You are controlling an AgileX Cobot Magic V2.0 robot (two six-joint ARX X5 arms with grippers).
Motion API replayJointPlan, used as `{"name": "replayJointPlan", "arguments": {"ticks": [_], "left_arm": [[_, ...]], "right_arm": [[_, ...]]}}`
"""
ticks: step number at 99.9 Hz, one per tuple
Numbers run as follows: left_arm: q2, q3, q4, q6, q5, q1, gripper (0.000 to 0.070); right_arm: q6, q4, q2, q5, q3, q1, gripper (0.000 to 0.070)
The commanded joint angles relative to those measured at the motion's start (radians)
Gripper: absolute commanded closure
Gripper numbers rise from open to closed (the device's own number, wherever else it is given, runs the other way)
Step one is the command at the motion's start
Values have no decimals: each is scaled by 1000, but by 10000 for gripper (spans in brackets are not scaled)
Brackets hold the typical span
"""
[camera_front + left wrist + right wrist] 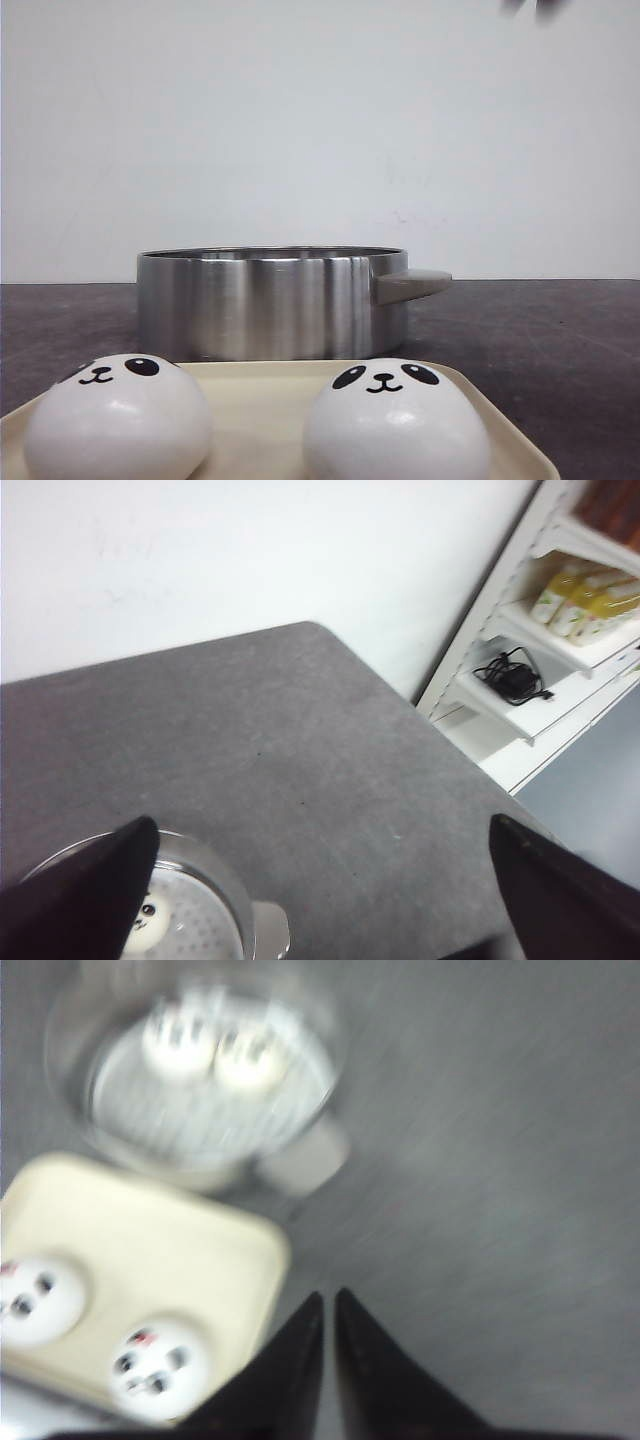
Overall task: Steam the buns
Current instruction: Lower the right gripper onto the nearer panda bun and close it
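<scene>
1. Grey, matt tabletop (560, 340) runs back to a plain white wall (300, 120); from the left wrist view a white shelving unit (545, 670) stands beside the table's far corner, with yellow packets and a black cable on its shelves
2. On the table stands a round steel pot (270, 300) with a pale stub handle (412, 285) pointing to the robot's right
3. Just in front of the pot lies a cream tray (262, 400) with rounded corners
4. Two white buns with panda faces sit on the tray, left bun (118, 420) and right bun (396, 425), apart from each other; their faces look up
5. Two more buns (212, 1048) lie side by side inside the pot, on its perforated insert; the right wrist view is blurred, so their faces are hard to read
6. Left gripper (320, 900) hangs above the pot's rim, its dark fingers spread wide and holding nothing
7. Right gripper (328, 1305) hovers over bare table beside the tray's corner, fingertips nearly touching with only a thin gap, nothing between them
</scene>
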Motion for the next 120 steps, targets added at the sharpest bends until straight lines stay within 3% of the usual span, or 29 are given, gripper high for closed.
{"name": "replayJointPlan", "arguments": {"ticks": [1,4,21,40,73,77,81,84,90,120], "left_arm": [[-14,22,-36,17,-18,-16,74],[-31,22,-59,17,-26,-19,75],[-115,22,-157,17,-82,-24,75],[-175,21,-201,17,-145,-24,74],[-204,21,-250,17,-165,-24,74],[-204,21,-250,17,-165,-24,74],[-205,21,-250,17,-165,-24,74],[-205,21,-250,17,-165,-24,74],[-205,21,-250,17,-165,-24,74],[-205,21,-249,17,-165,-24,74]], "right_arm": [[48,123,23,-122,-56,8,66],[65,158,35,-150,-80,8,25],[96,195,154,-185,-125,8,32],[77,240,313,-350,-124,13,33],[70,261,465,-345,-124,39,94],[69,263,467,-339,-124,39,139],[64,266,467,-320,-124,39,243],[61,268,467,-306,-124,40,368],[35,270,467,-291,-124,40,700],[-49,280,418,-217,-79,42,689]]}}
